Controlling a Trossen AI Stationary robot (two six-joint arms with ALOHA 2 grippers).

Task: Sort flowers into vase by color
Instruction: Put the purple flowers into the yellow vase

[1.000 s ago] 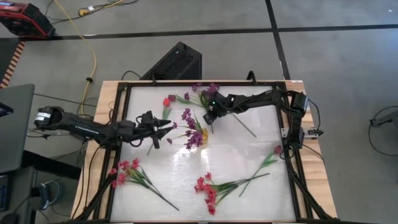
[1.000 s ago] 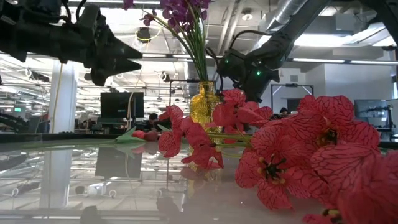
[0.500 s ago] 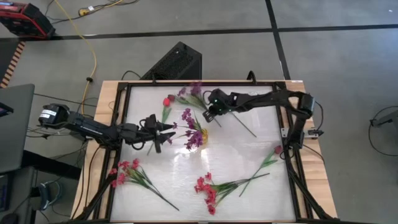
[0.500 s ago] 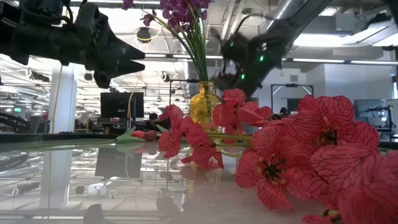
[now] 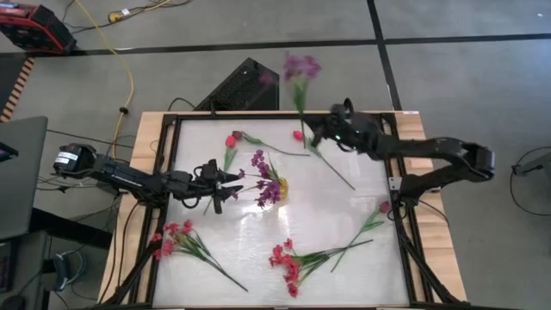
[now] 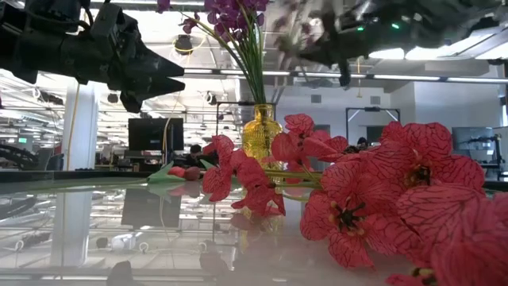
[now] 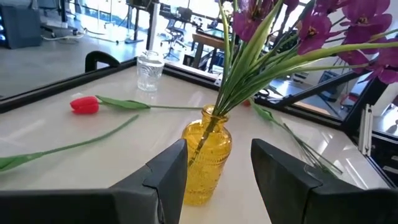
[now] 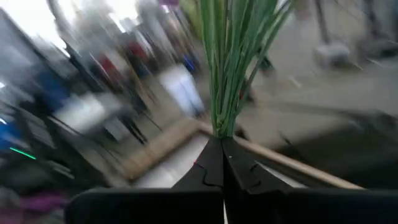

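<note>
Purple sprig (image 5: 300, 77) rises from the clamped right claw (image 5: 312, 138), seemingly airborne.

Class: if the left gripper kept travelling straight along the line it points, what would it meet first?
Most likely the yellow vase holding purple flowers: it stands dead ahead between the left gripper's open fingers, though depth is uncertain.

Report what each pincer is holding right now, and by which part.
The right pincer is shut on the stems of a purple flower sprig, near their lower ends. The left pincer is open and holds nothing.

Yellow vase (image 7: 207, 163) – purple flowers (image 5: 265, 176); red-pink sprigs (image 5: 288, 265) with green stems.
</note>
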